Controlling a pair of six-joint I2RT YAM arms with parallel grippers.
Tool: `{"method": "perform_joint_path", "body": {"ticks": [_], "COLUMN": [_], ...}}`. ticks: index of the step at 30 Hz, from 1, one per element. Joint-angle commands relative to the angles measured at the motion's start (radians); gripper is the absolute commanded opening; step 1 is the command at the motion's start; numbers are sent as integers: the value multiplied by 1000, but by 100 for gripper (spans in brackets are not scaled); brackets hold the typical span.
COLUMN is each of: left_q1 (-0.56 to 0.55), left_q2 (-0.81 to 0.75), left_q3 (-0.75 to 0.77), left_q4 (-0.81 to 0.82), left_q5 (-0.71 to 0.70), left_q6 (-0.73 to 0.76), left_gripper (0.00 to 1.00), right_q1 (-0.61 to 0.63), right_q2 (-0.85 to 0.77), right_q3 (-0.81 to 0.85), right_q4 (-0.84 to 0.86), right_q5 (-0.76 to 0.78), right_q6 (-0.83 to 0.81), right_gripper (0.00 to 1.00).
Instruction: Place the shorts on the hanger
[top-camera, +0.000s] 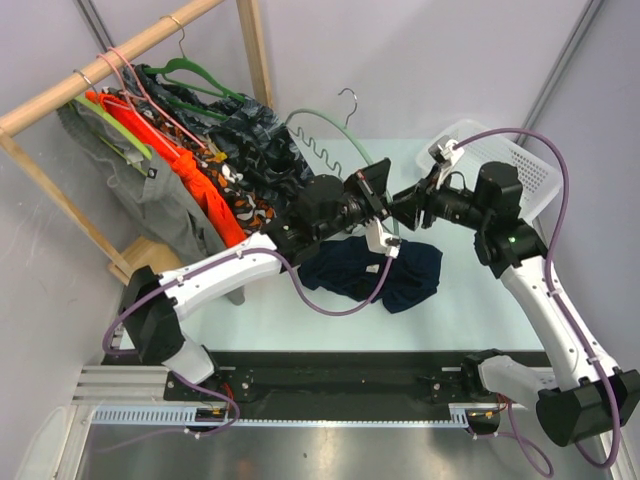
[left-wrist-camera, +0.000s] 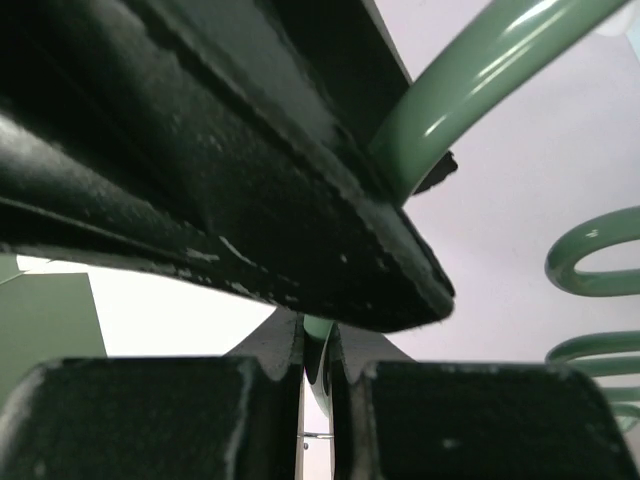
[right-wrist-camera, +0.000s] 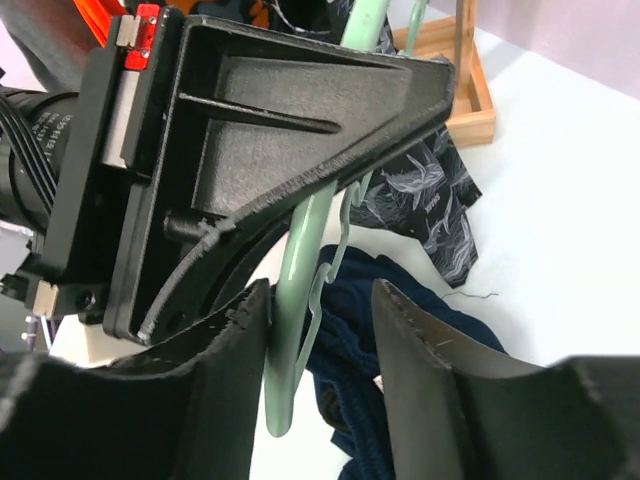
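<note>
The pale mint-green hanger (top-camera: 322, 110) is held up over the table's middle, hook up and wavy bar (top-camera: 325, 155) facing left. My left gripper (top-camera: 378, 195) is shut on its thin green arm, which shows pinched between the jaws in the left wrist view (left-wrist-camera: 318, 350). My right gripper (top-camera: 402, 208) is open. In the right wrist view (right-wrist-camera: 320, 300) it straddles the hanger's lower end (right-wrist-camera: 290, 340), with its left finger against it. The navy shorts (top-camera: 400, 270) lie crumpled on the table just below and also show in the right wrist view (right-wrist-camera: 355, 330).
A wooden rack (top-camera: 110, 55) at the back left carries pink hangers (top-camera: 130, 80), a darker green hanger (top-camera: 200, 75), an orange garment (top-camera: 195, 185) and a black patterned garment (top-camera: 255, 145). A white basket (top-camera: 530, 170) stands at the back right.
</note>
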Motion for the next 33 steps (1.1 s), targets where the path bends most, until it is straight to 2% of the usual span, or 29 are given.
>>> {"method": "perform_joint_path", "body": {"ticks": [1,5,6,8,9,10,12,13,16,18,19,21,23,26,27,29,30,31,32,33], "left_q1": [-11,-11,-13,-11,-13,-13,-13,-13,-13,-13,-13,-11,-11,-11,-11,-1,13,36,86,110], "left_q2": [2,8,9,12,14,12,5,-6,-35,-81,-95,-156,-208,-290,-307,-342,-353,-368,-397,-416], "left_q3": [27,31,28,27,25,22,7,2,-30,-68,-85,-149,-185,-173,-150,-50,-13,58,77,82], "left_q4": [57,57,60,65,70,83,96,100,88,61,53,28,5,-97,-140,-276,-335,-390,-422,-430], "left_q5": [16,8,10,8,8,8,19,22,25,37,42,42,42,62,65,54,95,150,198,270], "left_q6": [616,618,616,613,610,604,583,561,524,480,466,393,328,65,-146,-386,-619,-719,-894,-971], "left_gripper": [5,5,5,7,10,18,29,41,57,64,77,85,87,92,96,100,100,100,100,100], "right_q1": [23,45,48,47,47,48,39,33,-19,-48,-80,-137,-174,-252,-268,-273,-273,-273,-273,-273], "right_q2": [24,23,21,20,17,14,-5,-11,-40,-58,-65,-80,-95,-109,-123,-149,-181,-196,-212,-233], "right_q3": [53,59,59,64,65,67,70,70,70,70,70,70,70,70,70,70,70,70,71,71], "right_q4": [-13,-27,-30,-47,-53,-67,-84,-99,-111,-110,-102,-96,-108,-159,-183,-292,-330,-367,-444,-482], "right_q5": [65,75,77,95,103,108,112,114,89,48,37,-26,-58,-164,-222,-254,-285,-305,-316,-334], "right_q6": [-45,-59,-59,-59,-59,-84,-104,-105,-98,-82,-75,-67,-67,-76,-122,-195,-257,-291,-320,-346], "right_gripper": [46,41,27,5,0,0,0,0,0,0,0,0,0,0,0,0,0,0,0,0]}}
